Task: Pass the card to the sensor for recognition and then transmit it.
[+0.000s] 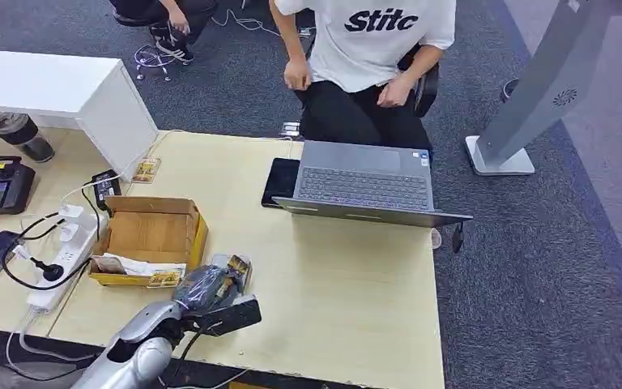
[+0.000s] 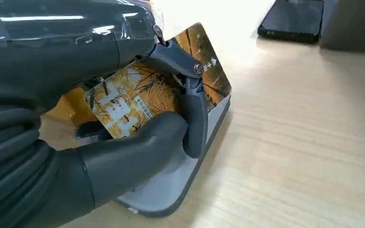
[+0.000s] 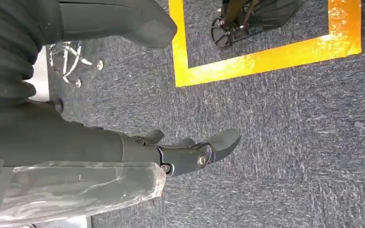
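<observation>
My left hand (image 1: 202, 285) pinches an orange-and-black patterned card (image 1: 238, 267) between thumb and a finger near the table's front edge. In the left wrist view the card (image 2: 138, 95) stands tilted, just above or against a flat grey sensor pad (image 2: 171, 185) with a dark rim. I cannot tell whether the two touch. That sensor (image 1: 231, 314) lies right of my left hand (image 2: 100, 161) on the pale wooden table (image 1: 348, 292). My right hand (image 3: 100, 142) hangs over blue-grey carpet with its fingers apart and nothing in them.
An open cardboard box (image 1: 150, 235) with more cards sits just behind my left hand. Further back are an open laptop (image 1: 364, 182), a black tablet (image 1: 279, 180) and a seated person (image 1: 372, 49). A power strip (image 1: 65, 251) with cables lies left. Yellow floor tape (image 3: 266, 57).
</observation>
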Tool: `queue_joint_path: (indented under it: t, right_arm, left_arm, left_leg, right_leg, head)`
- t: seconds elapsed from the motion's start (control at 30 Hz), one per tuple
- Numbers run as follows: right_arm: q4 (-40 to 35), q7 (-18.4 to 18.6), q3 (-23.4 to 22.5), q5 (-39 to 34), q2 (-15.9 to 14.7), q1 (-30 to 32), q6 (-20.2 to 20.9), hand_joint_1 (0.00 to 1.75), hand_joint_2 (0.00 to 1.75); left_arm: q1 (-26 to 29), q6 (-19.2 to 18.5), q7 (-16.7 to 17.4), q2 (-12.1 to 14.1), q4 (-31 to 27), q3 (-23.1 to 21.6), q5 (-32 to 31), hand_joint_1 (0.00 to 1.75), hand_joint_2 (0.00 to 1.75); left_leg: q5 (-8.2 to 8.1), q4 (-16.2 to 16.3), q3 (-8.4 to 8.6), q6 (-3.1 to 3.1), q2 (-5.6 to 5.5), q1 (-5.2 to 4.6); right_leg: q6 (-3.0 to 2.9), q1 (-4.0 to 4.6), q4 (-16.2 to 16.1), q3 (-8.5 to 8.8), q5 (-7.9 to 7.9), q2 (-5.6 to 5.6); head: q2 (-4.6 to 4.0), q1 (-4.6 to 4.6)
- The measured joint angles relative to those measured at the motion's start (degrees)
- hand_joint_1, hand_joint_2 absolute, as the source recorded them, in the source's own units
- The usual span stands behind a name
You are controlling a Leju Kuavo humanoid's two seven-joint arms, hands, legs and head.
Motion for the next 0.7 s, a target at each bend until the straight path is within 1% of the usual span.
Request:
queue_joint_path:
  t: [0.33, 0.47, 0.7]
  right_arm:
    - [0.35, 0.00, 0.30, 0.00, -0.11, 0.00, 0.00, 0.00, 1.75]
    - [0.57, 0.00, 0.46, 0.07, -0.11, 0.00, 0.00, 0.00, 1.75]
    - [1.01, 0.20, 0.94, 0.04, -0.18, -0.01, 0.00, 0.00, 1.75]
  left_arm:
    - [0.00, -0.13, 0.20, 0.37, 0.13, -0.04, 0.35, 1.75, 1.75]
    - [0.12, -1.18, 0.72, 0.66, 0.13, -0.04, 0.85, 1.75, 1.75]
    - [0.16, -3.72, 2.75, 2.62, 0.11, -0.04, 3.08, 1.75, 1.75]
  left_leg:
    - [0.00, 0.01, 0.01, 0.00, -0.01, 0.00]
    - [0.00, 0.00, 0.01, 0.00, -0.03, 0.00]
    - [0.00, -0.04, 0.08, 0.00, -0.03, 0.00]
  right_leg:
    - [0.01, -0.01, 0.00, 0.03, 0.01, -0.02]
    - [0.00, 0.00, 0.00, 0.04, 0.00, -0.02]
    - [0.00, 0.00, 0.00, 0.11, 0.00, -0.03]
  head:
    - [0.00, 0.02]
    - [0.00, 0.02]
    - [0.00, 0.04]
